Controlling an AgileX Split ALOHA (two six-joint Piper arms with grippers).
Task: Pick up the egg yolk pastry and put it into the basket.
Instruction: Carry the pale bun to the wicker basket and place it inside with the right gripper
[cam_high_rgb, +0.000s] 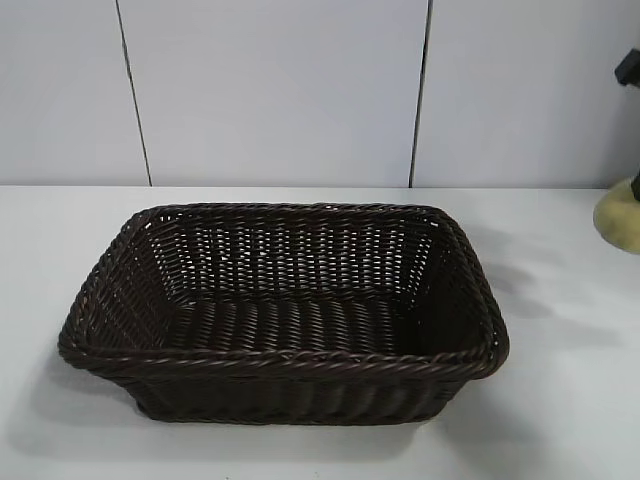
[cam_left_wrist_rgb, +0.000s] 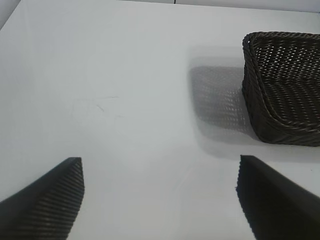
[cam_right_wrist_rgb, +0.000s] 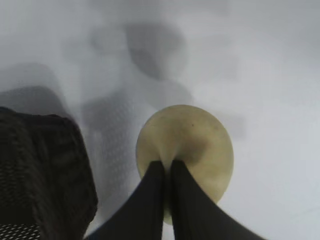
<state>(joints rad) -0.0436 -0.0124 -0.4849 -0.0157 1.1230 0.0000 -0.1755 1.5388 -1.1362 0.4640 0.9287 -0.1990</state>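
Note:
The egg yolk pastry (cam_right_wrist_rgb: 192, 142) is a pale yellow rounded lump, pinched into a crease by my right gripper (cam_right_wrist_rgb: 167, 164), which is shut on it above the white table. In the exterior view the pastry (cam_high_rgb: 620, 215) shows at the far right edge, lifted, to the right of the basket (cam_high_rgb: 285, 360). This dark brown wicker basket stands empty in the middle of the table; one corner of it (cam_right_wrist_rgb: 45, 170) appears beside the pastry. My left gripper (cam_left_wrist_rgb: 160, 172) hovers open over bare table, with the basket (cam_left_wrist_rgb: 282, 90) off to one side.
A white panelled wall (cam_high_rgb: 280, 90) with dark seams runs behind the table. A dark part of the right arm (cam_high_rgb: 628, 68) shows at the exterior view's right edge. The white table top (cam_high_rgb: 560, 420) surrounds the basket.

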